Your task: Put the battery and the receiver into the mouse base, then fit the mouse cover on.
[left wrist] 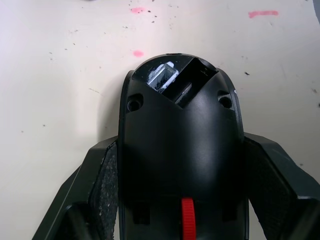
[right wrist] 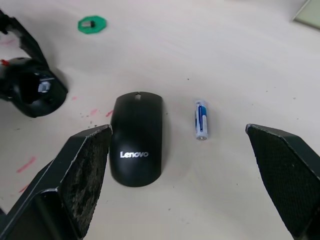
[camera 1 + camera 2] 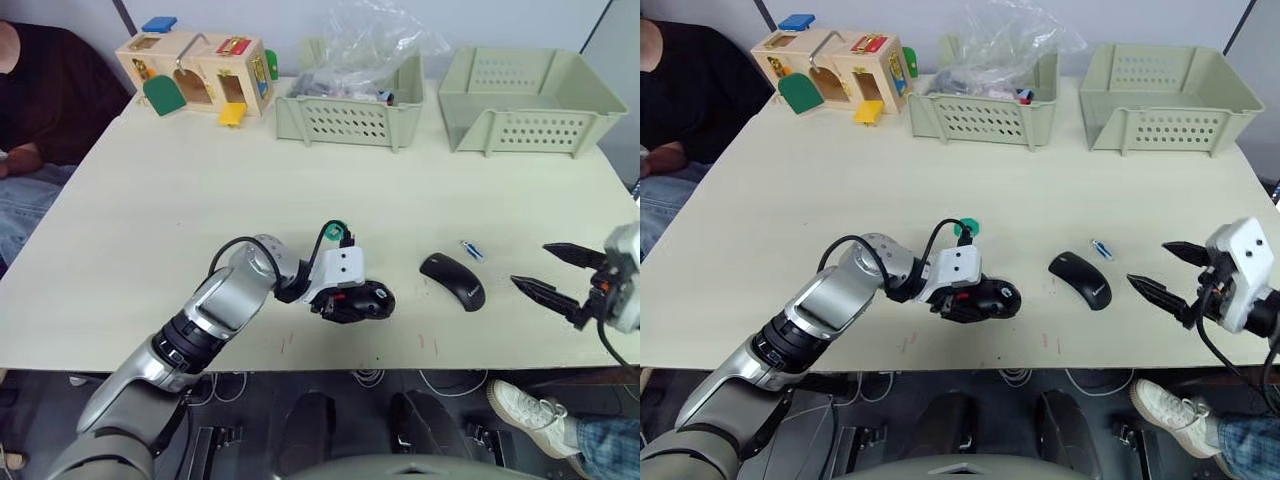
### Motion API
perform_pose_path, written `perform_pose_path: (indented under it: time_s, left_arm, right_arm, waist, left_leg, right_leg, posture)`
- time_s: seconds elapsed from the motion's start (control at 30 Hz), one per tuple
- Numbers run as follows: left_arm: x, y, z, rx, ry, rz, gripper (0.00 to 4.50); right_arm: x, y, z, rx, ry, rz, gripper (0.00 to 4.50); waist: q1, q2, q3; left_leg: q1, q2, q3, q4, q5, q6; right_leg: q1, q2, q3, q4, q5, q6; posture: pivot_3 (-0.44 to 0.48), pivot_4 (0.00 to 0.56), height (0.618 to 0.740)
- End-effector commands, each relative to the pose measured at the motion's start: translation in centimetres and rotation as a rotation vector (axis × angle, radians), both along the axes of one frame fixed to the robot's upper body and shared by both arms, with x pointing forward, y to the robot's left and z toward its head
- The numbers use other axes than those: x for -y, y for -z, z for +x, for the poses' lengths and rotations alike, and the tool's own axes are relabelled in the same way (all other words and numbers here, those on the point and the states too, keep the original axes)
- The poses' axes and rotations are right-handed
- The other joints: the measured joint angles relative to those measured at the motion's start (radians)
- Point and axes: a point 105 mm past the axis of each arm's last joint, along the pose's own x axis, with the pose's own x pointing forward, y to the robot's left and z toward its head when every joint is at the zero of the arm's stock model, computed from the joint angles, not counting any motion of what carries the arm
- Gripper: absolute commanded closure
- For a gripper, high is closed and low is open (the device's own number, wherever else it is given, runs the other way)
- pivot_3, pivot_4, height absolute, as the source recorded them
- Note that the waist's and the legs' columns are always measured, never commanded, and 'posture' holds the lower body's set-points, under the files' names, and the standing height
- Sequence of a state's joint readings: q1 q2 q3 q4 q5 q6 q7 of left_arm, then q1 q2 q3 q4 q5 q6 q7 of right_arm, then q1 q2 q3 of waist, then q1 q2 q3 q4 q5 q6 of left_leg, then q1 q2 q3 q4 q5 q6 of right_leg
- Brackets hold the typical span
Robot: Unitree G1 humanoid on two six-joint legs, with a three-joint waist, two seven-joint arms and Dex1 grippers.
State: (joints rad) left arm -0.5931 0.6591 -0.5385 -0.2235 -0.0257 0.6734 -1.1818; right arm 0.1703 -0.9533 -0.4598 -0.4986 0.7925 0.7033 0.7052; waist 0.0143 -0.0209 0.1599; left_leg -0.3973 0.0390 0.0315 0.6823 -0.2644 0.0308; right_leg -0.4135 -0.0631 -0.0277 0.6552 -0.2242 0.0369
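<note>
Now left hand [image 3: 345, 297] clamps mouse base [image 1: 180, 160] on table; right hand [image 3: 560, 285] hovers, fingers spread.

Glossy plastic mouse cover [image 2: 136, 146], matt table [image 3: 300, 190].

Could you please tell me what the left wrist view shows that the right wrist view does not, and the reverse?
Left wrist view: the left hand closed around the mouse base, its open compartment up close and a red wheel.

Right wrist view: the open right hand above the mouse cover marked Lenovo, the battery beside it, and a green disc.

Both: the mouse base on the pale table with pink marks.
</note>
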Motion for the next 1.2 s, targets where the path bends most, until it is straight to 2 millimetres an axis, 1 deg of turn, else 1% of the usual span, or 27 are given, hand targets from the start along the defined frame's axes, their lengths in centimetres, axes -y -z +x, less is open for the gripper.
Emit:
perform_pose_path:
  time_s: [0.03,0.1,0.2,0.3,0.37,0.43,0.5,0.67,0.87,0.97,1.07,1.13,1.2]
  left_arm:
    - [-0.7,1.8,-0.9,-0.069,-0.008,0.066,1.61]
    - [-0.8,2.1,-0.9,-0.076,-0.011,0.071,1.61]
    - [-0.8,2.2,-0.9,-0.080,-0.020,0.070,1.61]
    - [-0.7,2.1,-0.9,-0.079,-0.022,0.067,1.61]
    - [-0.6,2.1,-0.8,-0.075,-0.025,0.065,1.61]
    - [-0.5,2.1,-0.8,-0.073,-0.028,0.064,1.60]
    - [-0.6,2.1,-0.8,-0.070,-0.028,0.064,1.60]
    - [-0.6,2.1,-0.7,-0.067,-0.029,0.066,1.60]
    - [-0.6,2.1,-0.7,-0.064,-0.030,0.063,1.60]
    - [-0.5,2.1,-0.7,-0.062,-0.030,0.060,1.60]
    - [-0.5,2.1,-0.7,-0.063,-0.028,0.060,1.60]
    - [-0.5,2.1,-0.8,-0.063,-0.027,0.060,1.60]
    - [-0.6,2.2,-0.7,-0.062,-0.028,0.062,1.60]
  right_arm:
    - [0.4,-0.1,1.3,-0.030,0.027,0.000,0.00]
    - [0.8,0.4,2.8,-0.048,0.062,-0.012,0.00]
    - [0.8,1.6,4.2,-0.082,0.072,-0.047,0.00]
    - [0.5,3.2,5.7,-0.106,0.087,-0.071,0.00]
    - [0.1,3.8,6.5,-0.110,0.101,-0.049,0.00]
    - [-0.4,4.2,7.2,-0.102,0.112,-0.041,0.52]
    - [-0.8,4.7,7.4,-0.102,0.105,-0.059,1.29]
    - [-0.7,5.4,8.0,-0.099,0.137,-0.061,1.29]
    - [-1.2,5.9,8.1,-0.096,0.132,-0.048,1.29]
    - [-1.8,6.2,8.0,-0.100,0.118,-0.037,2.16]
    - [-2.0,6.5,7.8,-0.107,0.105,-0.036,3.72]
    - [-1.9,6.5,7.8,-0.103,0.109,-0.038,4.43]
    - [-1.9,6.2,7.7,-0.095,0.105,-0.036,4.43]
  waist:
    - [-0.001,0.000,0.000]
    - [-0.002,0.000,0.000]
    - [-0.002,0.000,-0.001]
    - [-0.002,0.000,-0.001]
    - [-0.002,0.000,-0.001]
    - [-0.002,0.000,-0.001]
    - [-0.001,0.000,-0.001]
    - [-0.002,0.000,-0.001]
    - [-0.002,0.000,-0.001]
    - [-0.002,0.000,-0.001]
    - [-0.001,0.000,-0.001]
    - [-0.002,0.000,-0.001]
    - [-0.002,0.000,-0.001]
  left_leg:
    - [0.000,0.000,0.000,0.000,0.000,0.000]
    - [0.000,0.000,0.000,0.000,0.000,0.000]
    - [0.001,0.000,0.001,0.000,0.000,0.000]
    - [0.000,0.000,0.001,0.000,0.000,0.001]
    - [0.001,0.000,0.001,0.000,0.000,0.001]
    - [0.001,0.000,0.001,0.000,0.000,0.001]
    - [0.000,0.000,0.001,0.000,0.000,0.001]
    - [0.000,0.000,0.001,0.000,0.000,0.001]
    - [0.001,0.000,0.001,0.000,0.000,0.001]
    - [0.000,0.000,0.001,0.000,0.000,0.001]
    - [0.001,0.000,0.001,0.000,0.000,0.001]
    - [0.000,0.000,0.001,0.000,0.000,0.001]
    - [0.001,0.000,0.001,0.000,0.000,0.001]
  right_leg:
    - [0.000,0.000,0.000,0.000,0.000,0.000]
    - [0.000,0.000,0.000,0.000,0.000,0.001]
    - [0.000,0.000,0.001,0.000,0.000,0.000]
    - [0.000,0.000,0.000,0.000,0.000,0.001]
    - [0.000,0.000,0.001,0.000,0.000,0.001]
    - [0.000,0.000,0.001,0.001,0.000,0.001]
    - [0.000,0.000,0.001,0.001,0.000,0.001]
    - [0.000,0.000,0.001,0.000,0.000,0.001]
    - [0.000,0.000,0.001,0.000,0.000,0.001]
    - [0.000,0.000,0.001,0.000,0.000,0.001]
    - [0.000,0.000,0.001,0.000,0.000,0.001]
    - [0.000,0.000,0.001,0.000,0.000,0.001]
    - [0.000,0.000,0.001,0.000,0.000,0.001]
  posture:
    - [0.000,0.150,0.740]
    - [0.000,0.150,0.740]
    - [0.000,0.150,0.740]
    - [0.000,0.150,0.740]
    - [0.000,0.150,0.740]
    - [0.000,0.150,0.740]
    - [0.000,0.150,0.740]
    - [0.000,0.150,0.740]
    - [0.000,0.150,0.740]
    - [0.000,0.150,0.740]
    - [0.000,0.150,0.740]
    - [0.000,0.150,0.740]
    - [0.000,0.150,0.740]
